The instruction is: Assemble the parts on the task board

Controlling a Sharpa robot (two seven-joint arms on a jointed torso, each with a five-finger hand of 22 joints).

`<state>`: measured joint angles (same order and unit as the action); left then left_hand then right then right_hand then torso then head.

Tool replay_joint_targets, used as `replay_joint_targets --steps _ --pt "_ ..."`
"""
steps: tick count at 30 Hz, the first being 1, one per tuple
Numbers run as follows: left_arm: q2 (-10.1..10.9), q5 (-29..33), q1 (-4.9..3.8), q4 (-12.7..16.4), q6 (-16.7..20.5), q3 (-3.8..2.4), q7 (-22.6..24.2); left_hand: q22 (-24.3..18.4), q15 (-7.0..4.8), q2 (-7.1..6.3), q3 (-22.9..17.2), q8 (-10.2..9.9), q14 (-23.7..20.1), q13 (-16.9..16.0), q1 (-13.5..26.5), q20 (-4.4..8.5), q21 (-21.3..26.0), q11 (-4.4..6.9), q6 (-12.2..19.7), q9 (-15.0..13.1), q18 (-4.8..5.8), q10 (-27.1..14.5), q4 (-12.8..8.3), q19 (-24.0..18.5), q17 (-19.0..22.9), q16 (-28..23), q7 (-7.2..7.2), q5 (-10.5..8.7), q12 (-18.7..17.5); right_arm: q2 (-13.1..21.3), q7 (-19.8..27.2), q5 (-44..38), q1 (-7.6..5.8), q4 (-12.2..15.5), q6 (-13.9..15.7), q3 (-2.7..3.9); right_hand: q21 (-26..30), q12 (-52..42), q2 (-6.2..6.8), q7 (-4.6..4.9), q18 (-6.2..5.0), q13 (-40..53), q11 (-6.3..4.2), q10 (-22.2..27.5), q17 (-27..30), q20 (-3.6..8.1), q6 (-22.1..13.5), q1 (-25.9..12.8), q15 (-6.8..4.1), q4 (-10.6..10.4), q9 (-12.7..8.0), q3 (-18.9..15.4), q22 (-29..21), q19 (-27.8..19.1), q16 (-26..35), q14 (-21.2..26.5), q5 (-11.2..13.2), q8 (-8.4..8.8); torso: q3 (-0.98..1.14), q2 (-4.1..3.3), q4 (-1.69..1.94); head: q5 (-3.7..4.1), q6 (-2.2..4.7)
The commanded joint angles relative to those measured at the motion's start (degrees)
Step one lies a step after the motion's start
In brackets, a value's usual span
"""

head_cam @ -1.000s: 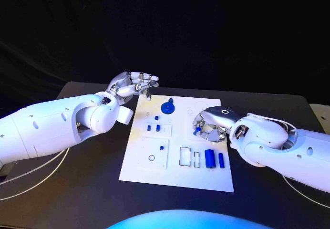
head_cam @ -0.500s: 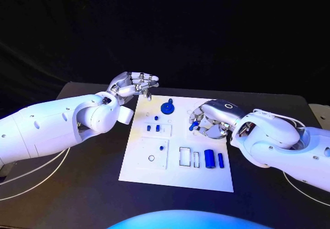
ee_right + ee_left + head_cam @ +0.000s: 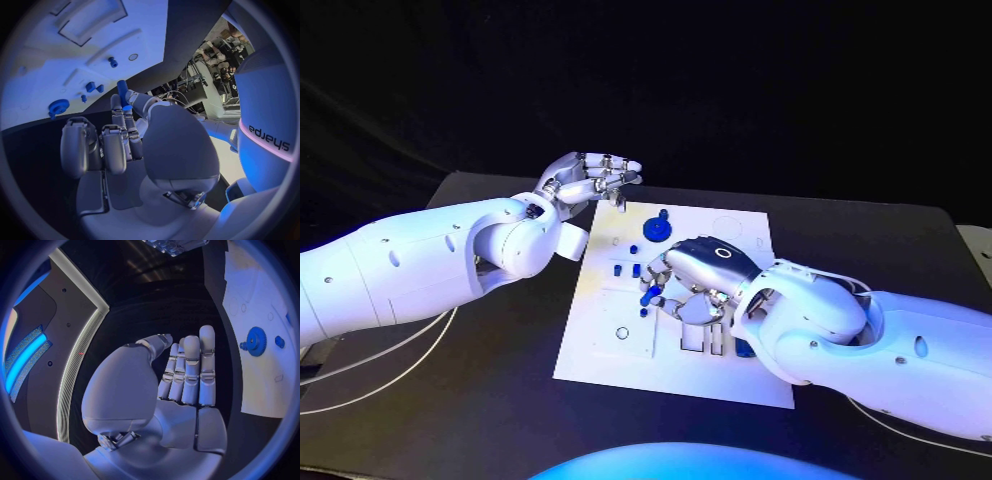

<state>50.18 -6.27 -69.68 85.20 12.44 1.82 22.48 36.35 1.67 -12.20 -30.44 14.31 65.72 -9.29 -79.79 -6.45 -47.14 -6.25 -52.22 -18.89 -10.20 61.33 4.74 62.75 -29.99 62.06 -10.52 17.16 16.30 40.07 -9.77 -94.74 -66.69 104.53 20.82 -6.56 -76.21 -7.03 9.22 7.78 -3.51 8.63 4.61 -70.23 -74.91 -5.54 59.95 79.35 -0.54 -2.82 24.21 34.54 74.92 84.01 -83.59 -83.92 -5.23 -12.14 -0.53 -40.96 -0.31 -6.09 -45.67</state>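
Note:
The white task board [image 3: 718,375] lies in the middle of the black table. A blue gear [image 3: 656,226] stands near its far edge, with small blue parts [image 3: 620,268] in front of it. My right hand [image 3: 692,272] hovers over the board's middle and pinches a small blue peg [image 3: 651,294] between thumb and a finger; the peg [image 3: 123,91] sticks out past the fingertips in the right wrist view, above the board [image 3: 37,45] and the gear [image 3: 59,106]. My left hand [image 3: 593,180] hangs off the board's far left corner, holding nothing, its fingers [image 3: 190,370] straight and side by side.
The right hand and forearm hide much of the board's right half; a blue cylinder [image 3: 741,348] peeks out beneath the wrist. Rectangular recesses [image 3: 692,338] and a small ring [image 3: 620,332] lie on the near part. Thin cables [image 3: 387,365] run over the table at the left.
My right hand has moved left and nearer across the board, from its right side to its middle, carrying the blue peg. The left hand has stayed almost where it was.

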Motion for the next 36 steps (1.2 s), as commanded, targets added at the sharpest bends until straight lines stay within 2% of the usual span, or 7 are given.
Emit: replay_joint_targets --steps 1,7,11,16,19,25,36 --pt "-0.3 0.2 0.0 -0.1 -0.9 -0.03 0.6 -0.1 -0.02 0.54 0.3 0.0 -0.3 -0.1 -0.1 -0.02 0.2 -0.11 0.3 0.1 -0.4 -0.4 -0.1 -0.3 0.0 -0.2 0.05 0.11 0.3 -1.9 2.0 -0.9 1.13 -0.9 0.6 -0.15 0.3 -0.1 0.0 0.02 0.68 0.1 -0.96 -1.4 -0.5 0.53 0.5 0.3 -0.26 0.3 0.1 0.0 9.3 1.5 -0.2 -3.2 -0.2 -0.34 -0.05 0.01 0.04 -0.49 0.01" --pt "-0.6 0.2 0.01 -0.2 -0.9 -0.03 0.6 -0.1 -0.02 0.63 0.3 0.0 -0.3 -0.1 -0.2 -0.02 0.3 -0.1 0.3 0.1 -0.4 -0.4 -0.2 -0.3 0.1 -0.2 0.06 0.11 0.5 -4.7 2.6 -1.5 2.96 -3.1 0.4 -0.51 0.3 0.0 -0.02 0.04 0.67 0.1 -0.94 -1.4 -0.5 0.54 0.5 0.3 -0.26 0.3 0.1 0.1 9.3 1.4 -0.2 -3.2 -0.2 -0.33 -0.08 -0.03 -0.01 -0.91 -0.03" --pt "-0.7 0.2 0.01 -0.1 -1.0 -0.03 0.6 -0.1 -0.02 0.63 0.3 0.0 -0.3 -0.1 -0.2 -0.02 0.3 -0.1 0.3 0.1 -0.4 -0.4 -0.2 -0.3 0.1 -0.2 0.06 0.11 0.5 -6.3 2.9 -2.4 4.41 -4.8 0.1 -0.72 0.4 0.0 -0.03 0.08 0.66 0.1 -0.92 -1.3 -0.5 0.54 0.4 0.3 -0.25 0.3 0.1 0.1 9.3 1.4 -0.2 -3.2 -0.3 -0.3 0.02 -0.1 -0.03 -1.3 -0.15" --pt "-0.8 0.2 0.01 -0.1 -1.0 -0.03 0.5 -0.1 -0.02 0.63 0.3 0.0 -0.3 -0.1 -0.2 -0.02 0.3 -0.1 0.3 0.1 -0.4 -0.4 -0.2 -0.3 0.1 -0.2 0.06 0.11 0.5 -7.6 2.8 -3.4 5.36 -6.7 -0.8 -0.9 0.5 0.1 -0.02 0.1 0.64 0.1 -0.9 -1.3 -0.5 0.55 0.4 0.3 -0.24 0.4 0.1 0.1 9.3 1.4 -0.2 -3.2 -0.3 -0.28 0.06 -0.09 0.02 -1.39 -0.27" --pt "-0.8 0.2 0.01 -0.1 -1.0 -0.03 0.5 -0.1 -0.02 0.63 0.3 0.0 -0.3 -0.1 -0.2 -0.02 0.3 -0.1 0.3 0.1 -0.4 -0.4 -0.2 -0.3 0.1 -0.2 0.06 0.11 0.5 -8.0 2.4 -4.5 5.66 -7.6 -1.5 -1.0 0.5 0.1 -0.02 0.1 0.64 0.1 -0.9 -1.3 -0.5 0.55 0.4 0.3 -0.24 0.4 0.1 0.1 9.3 1.4 -0.2 -3.2 -0.3 -0.28 0.0 -0.08 0.01 -1.43 -0.36" --pt "-0.7 0.2 0.01 -0.1 -1.0 -0.03 0.5 -0.1 -0.02 0.63 0.3 0.0 -0.3 -0.1 -0.2 -0.02 0.3 -0.1 0.3 0.1 -0.4 -0.4 -0.2 -0.3 0.1 -0.2 0.06 0.11 0.5 -8.3 1.5 -5.9 5.86 -8.2 -3.0 -1.07 0.5 0.1 -0.02 0.1 0.64 0.1 -0.9 -1.3 -0.5 0.55 0.4 0.3 -0.24 0.4 0.1 0.1 9.3 1.4 -0.2 -3.2 -0.3 -0.28 0.04 -0.09 -0.06 -1.63 -0.53" --pt "-0.5 0.2 0.0 -0.1 -1.1 -0.02 0.4 -0.1 -0.04 0.67 0.3 0.0 -0.2 -0.2 -0.2 -0.01 0.3 -0.08 0.3 0.1 -0.4 -0.5 -0.2 -0.2 0.2 -0.2 0.08 0.1 0.7 -7.7 -0.7 -9.2 5.92 -7.9 -2.7 -1.09 0.3 0.1 -0.06 0.12 0.68 0.1 -0.88 -1.3 -0.5 0.54 0.4 0.2 -0.22 0.4 0.1 0.2 9.4 1.5 -0.2 -3.2 -0.4 -0.27 0.07 -0.09 0.02 -1.63 -0.67"
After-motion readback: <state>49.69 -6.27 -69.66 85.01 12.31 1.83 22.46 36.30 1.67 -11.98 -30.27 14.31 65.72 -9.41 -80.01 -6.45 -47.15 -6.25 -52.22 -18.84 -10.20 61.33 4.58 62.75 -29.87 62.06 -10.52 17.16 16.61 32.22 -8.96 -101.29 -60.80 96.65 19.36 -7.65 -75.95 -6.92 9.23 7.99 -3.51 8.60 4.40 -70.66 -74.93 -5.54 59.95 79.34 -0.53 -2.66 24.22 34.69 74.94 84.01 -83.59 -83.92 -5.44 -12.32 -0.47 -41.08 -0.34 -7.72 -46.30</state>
